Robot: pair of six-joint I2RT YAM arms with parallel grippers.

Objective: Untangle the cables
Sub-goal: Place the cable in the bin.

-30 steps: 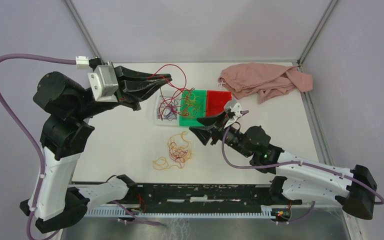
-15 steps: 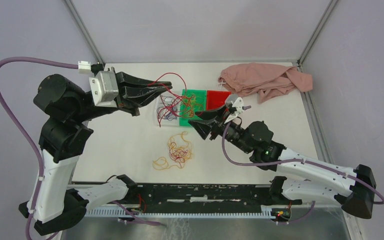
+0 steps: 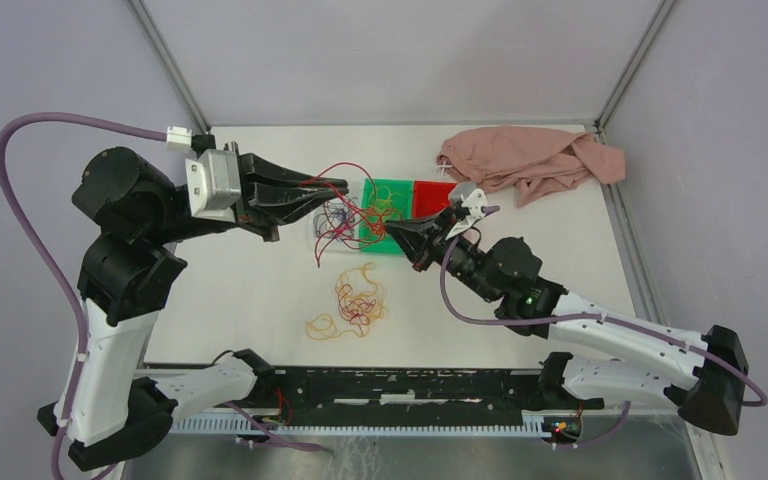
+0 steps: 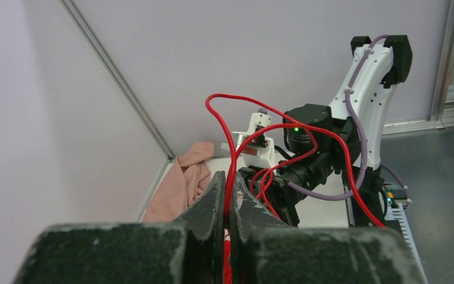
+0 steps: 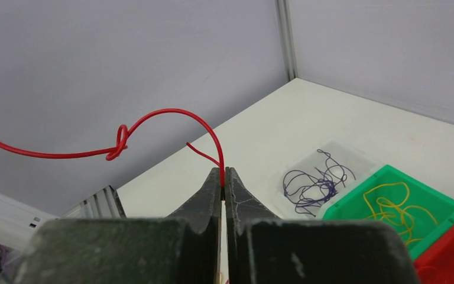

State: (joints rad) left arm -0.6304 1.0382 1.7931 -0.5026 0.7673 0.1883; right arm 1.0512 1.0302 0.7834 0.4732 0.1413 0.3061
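Left gripper [image 4: 227,177] fills the bottom of the frame. Its two black rough-textured fingers [image 4: 213,198] are pinched together on a thin red wire [image 4: 229,192]. The wire rises from the tips and arcs in big loose loops toward the black-and-white right arm [image 4: 366,77] opposite, where a green light [image 4: 295,129] glows. A crumpled pink cloth [image 4: 183,177] lies in the corner on the left, against the grey wall [image 4: 94,89].

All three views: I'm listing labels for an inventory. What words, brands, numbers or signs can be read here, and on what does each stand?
None. No word, brand, number or sign can be read on the green bin, the red bin, the clear bin, the pink cloth or the red cable.
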